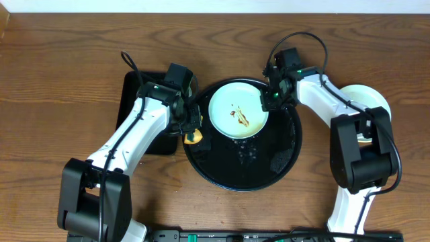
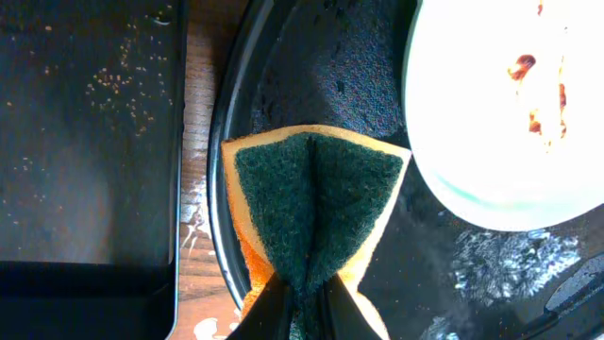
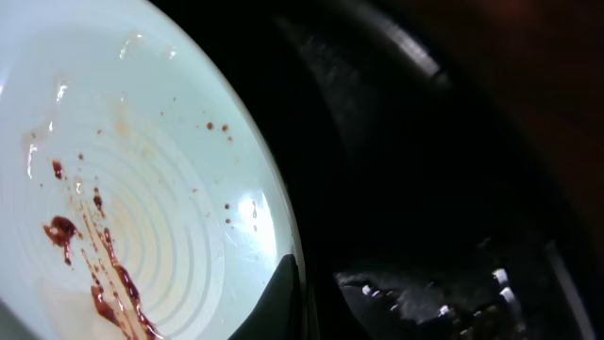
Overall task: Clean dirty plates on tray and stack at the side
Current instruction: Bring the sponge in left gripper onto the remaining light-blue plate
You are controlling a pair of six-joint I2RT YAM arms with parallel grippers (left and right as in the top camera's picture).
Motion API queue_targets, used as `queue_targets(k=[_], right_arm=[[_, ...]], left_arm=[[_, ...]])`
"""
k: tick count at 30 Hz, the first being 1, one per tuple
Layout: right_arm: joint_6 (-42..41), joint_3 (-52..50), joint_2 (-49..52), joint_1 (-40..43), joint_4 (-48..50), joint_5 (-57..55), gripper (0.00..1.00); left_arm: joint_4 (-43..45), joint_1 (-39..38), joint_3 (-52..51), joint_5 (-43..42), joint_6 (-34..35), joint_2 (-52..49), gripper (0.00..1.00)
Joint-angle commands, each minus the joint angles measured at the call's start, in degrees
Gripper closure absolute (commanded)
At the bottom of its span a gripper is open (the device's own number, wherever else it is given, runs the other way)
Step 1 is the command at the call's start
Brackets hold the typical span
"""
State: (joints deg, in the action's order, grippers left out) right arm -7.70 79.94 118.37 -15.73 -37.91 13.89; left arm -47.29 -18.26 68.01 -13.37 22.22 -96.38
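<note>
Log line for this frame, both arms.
left gripper: shut on sponge, at tray left rim | right gripper: shut on plate rim | plate: mint, sauce smear, sponge apart

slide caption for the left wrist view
Left tool pinches a folded sponge above the tray, beside the sauce-smeared plate.

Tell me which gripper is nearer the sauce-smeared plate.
Right. The right gripper grips the plate by its rim; the left gripper holds a sponge over the tray's left edge, apart from the plate.
</note>
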Motion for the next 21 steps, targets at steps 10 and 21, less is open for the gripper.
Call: queue_targets(k=[10, 21], right_arm=[[-1.9, 0.3, 0.5, -0.9, -5.2, -2.0, 0.99], [-1.9, 0.3, 0.5, -0.9, -5.3, -2.1, 0.99]], left_arm=[[18.8, -3.6, -0.2, -7.0, -1.2, 0.1, 0.92], [29.6, -12.2, -0.2, -7.1, 2.1, -8.2, 0.92]])
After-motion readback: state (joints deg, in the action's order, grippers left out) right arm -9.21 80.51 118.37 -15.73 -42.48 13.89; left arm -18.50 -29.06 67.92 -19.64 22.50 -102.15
